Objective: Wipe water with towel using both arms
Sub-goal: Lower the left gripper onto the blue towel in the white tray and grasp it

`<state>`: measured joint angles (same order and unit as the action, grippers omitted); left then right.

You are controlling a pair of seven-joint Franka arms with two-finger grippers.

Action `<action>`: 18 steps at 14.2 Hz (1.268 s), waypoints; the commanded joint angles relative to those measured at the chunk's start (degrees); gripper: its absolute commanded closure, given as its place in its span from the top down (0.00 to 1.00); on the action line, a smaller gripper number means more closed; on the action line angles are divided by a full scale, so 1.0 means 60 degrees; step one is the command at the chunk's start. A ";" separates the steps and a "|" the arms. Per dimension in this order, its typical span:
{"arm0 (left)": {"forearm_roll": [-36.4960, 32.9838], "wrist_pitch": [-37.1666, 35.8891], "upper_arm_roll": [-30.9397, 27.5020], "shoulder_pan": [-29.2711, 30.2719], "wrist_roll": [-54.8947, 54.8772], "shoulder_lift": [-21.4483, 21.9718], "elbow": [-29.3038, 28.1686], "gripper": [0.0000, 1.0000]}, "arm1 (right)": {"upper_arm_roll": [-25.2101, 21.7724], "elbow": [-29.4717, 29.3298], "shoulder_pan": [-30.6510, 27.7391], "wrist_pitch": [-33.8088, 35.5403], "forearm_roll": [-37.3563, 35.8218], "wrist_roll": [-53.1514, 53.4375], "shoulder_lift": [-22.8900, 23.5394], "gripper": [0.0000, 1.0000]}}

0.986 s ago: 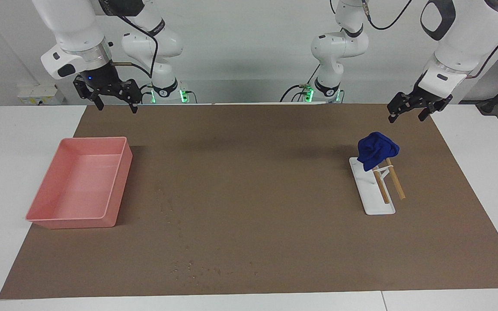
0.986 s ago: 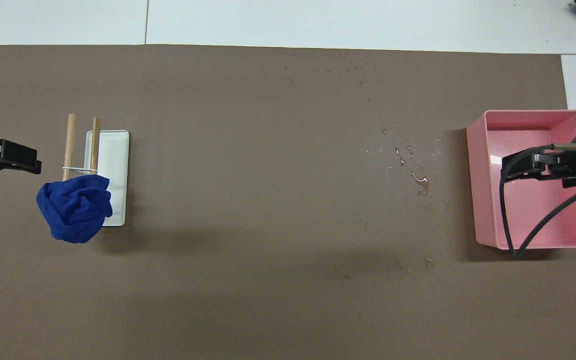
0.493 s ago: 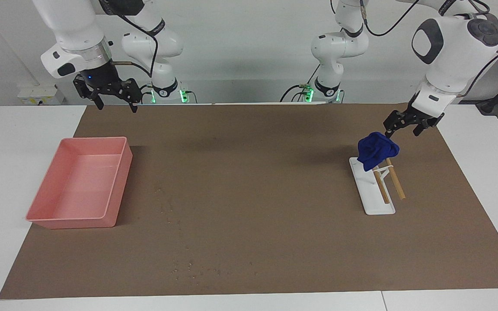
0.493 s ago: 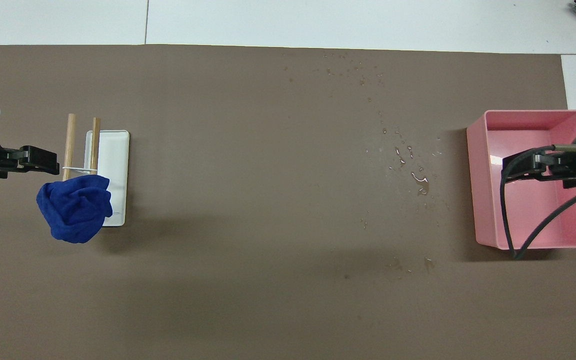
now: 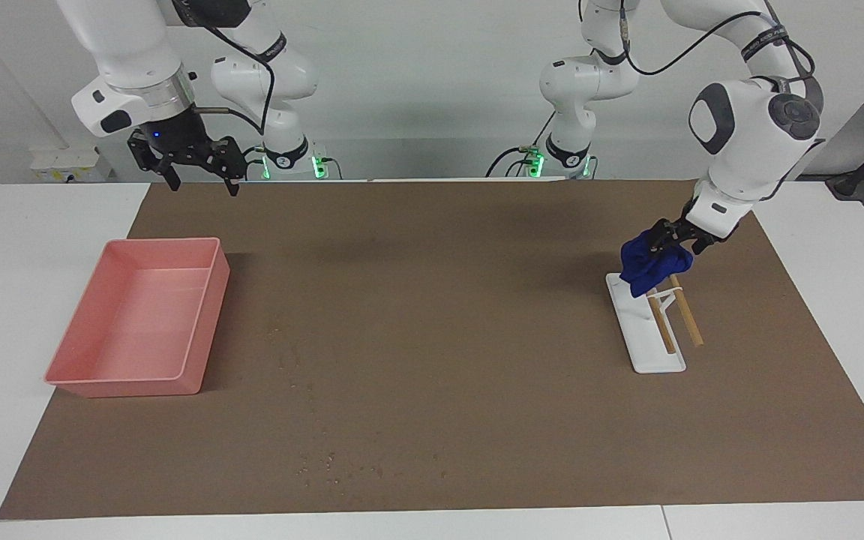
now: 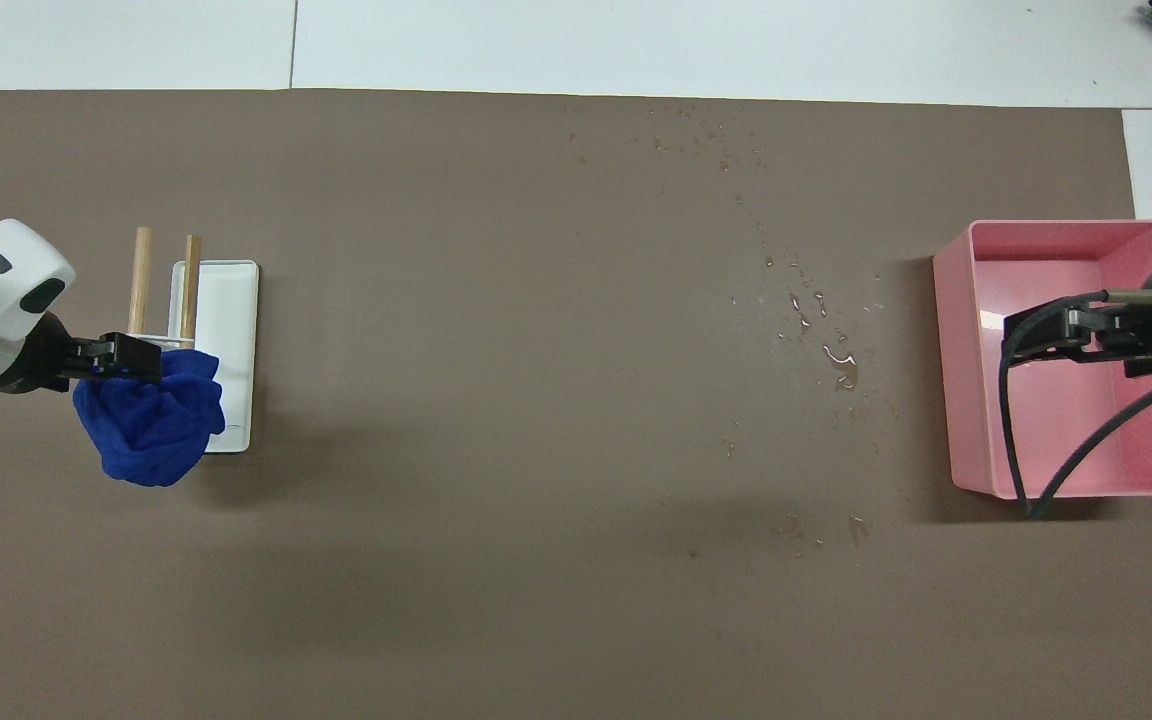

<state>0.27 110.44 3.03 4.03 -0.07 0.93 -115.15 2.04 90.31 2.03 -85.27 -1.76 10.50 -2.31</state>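
1. The towel point(image 5: 653, 264) is a bunched deep-blue cloth draped on the raised end of the two wooden sticks point(image 5: 678, 318), over the end of the white tray point(image 5: 646, 346) that lies nearer the robots.
2. The left gripper point(image 5: 673, 237) is at the top of the towel, its tips against the cloth; it has not clamped the cloth.
3. The right gripper point(image 5: 199, 169) hangs in the air with fingers spread and nothing between them, over the pink bin; that arm waits.
4. Water drops point(image 6: 831, 355) lie scattered on the brown mat point(image 5: 432, 337), between the tray and the pink bin, closer to the bin.
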 commanded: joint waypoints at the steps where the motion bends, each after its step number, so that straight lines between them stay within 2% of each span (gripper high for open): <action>1: -0.0031 0.0561 -0.0080 -0.0056 -0.0120 0.0313 -0.0625 1.00 | 0.0026 0.0241 -0.0046 0.0046 -0.0058 -0.0271 -0.0230 1.00; 3: -0.0045 0.0592 -0.0080 -0.0071 -0.0120 0.0313 -0.0686 1.00 | 0.0026 0.0241 -0.0046 0.0046 -0.0058 -0.0257 -0.0230 1.00; 4: -0.0060 0.0592 -0.0080 -0.0071 -0.0120 0.0313 -0.0758 0.90 | 0.0026 0.0241 -0.0046 0.0046 -0.0043 -0.0256 -0.0230 1.00; 6: -0.0497 0.0577 -0.0066 -0.0115 -0.0120 0.0342 -0.0876 0.65 | 0.0026 0.0241 -0.0031 0.0046 -0.0058 -0.0183 -0.0230 1.00; 10: -0.0543 0.0460 -0.0065 -0.0144 -0.0120 0.0357 -0.0949 0.05 | 0.0026 0.0241 -0.0017 0.0046 -0.0058 -0.0169 -0.0230 1.00; 11: -0.0543 0.0431 -0.0065 -0.0144 -0.0135 0.0372 -0.0935 0.00 | 0.0026 0.0241 -0.0017 0.0032 -0.0058 -0.0169 -0.0230 1.00; 14: -0.0572 -0.0139 -0.0065 -0.0188 -0.0106 0.0314 -0.0643 0.00 | 0.0026 0.0227 -0.0017 -0.0041 -0.0058 -0.0169 -0.0230 1.00; 18: -0.0558 -0.1237 -0.0036 -0.0217 0.0098 0.0109 0.0439 0.00 | 0.0026 0.0227 0.0012 -0.0042 -0.0058 -0.0154 -0.0230 1.00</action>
<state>-2.60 107.22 3.32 3.81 -0.37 1.75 -116.20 2.04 90.33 2.09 -85.27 -1.76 10.50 -2.41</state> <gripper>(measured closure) 0.767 0.000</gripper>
